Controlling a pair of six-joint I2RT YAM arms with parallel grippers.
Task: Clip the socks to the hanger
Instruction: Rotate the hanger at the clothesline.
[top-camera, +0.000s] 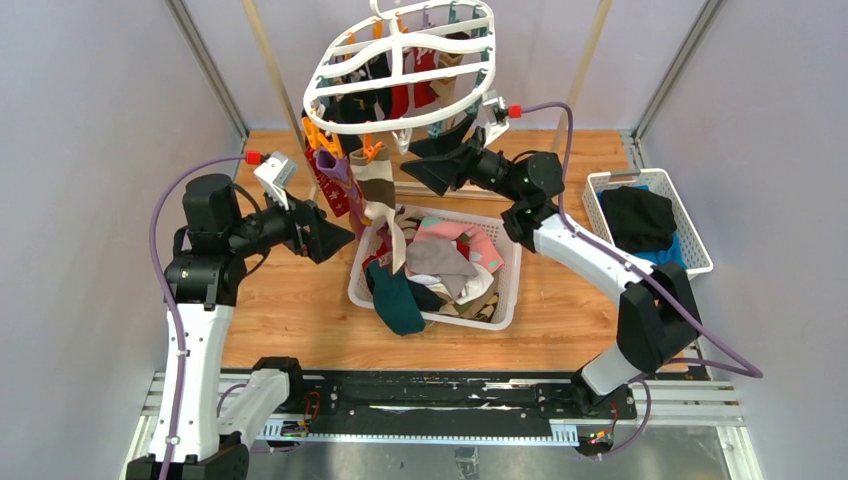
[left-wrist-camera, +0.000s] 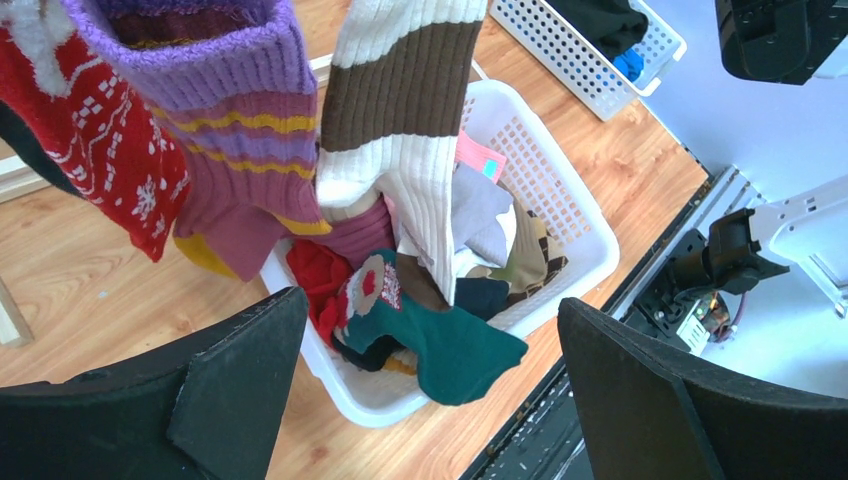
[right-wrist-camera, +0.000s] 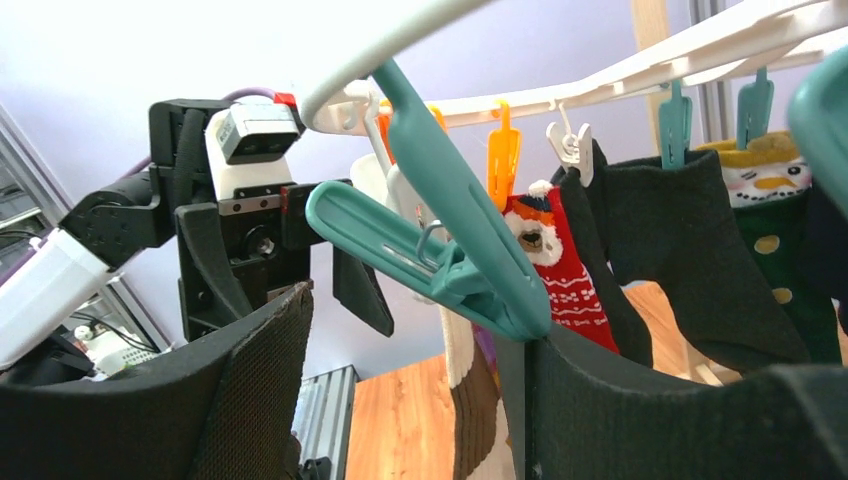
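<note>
The white oval hanger (top-camera: 405, 70) hangs over the table's back, with orange and teal pins under it. Clipped socks hang from its near-left edge: a red snowflake one (left-wrist-camera: 110, 160), a purple striped one (left-wrist-camera: 225, 130) and a white-and-brown one (left-wrist-camera: 400, 120). More socks fill the white basket (top-camera: 512, 290), a teal sock (left-wrist-camera: 450, 345) draped over its rim. My left gripper (left-wrist-camera: 430, 300) is open beside the hanging socks, holding nothing. My right gripper (right-wrist-camera: 418, 315) is open under the hanger's near edge. A teal pin (right-wrist-camera: 440, 250) rests its tip on the right finger, with nothing between the jaws.
A second white basket (top-camera: 690, 220) with dark and blue clothes stands at the right edge. Wooden poles (top-camera: 270, 70) rise behind the hanger. Dark, red and green socks (right-wrist-camera: 690, 260) hang clipped further along the rack. Metal frame posts and grey walls close in both sides.
</note>
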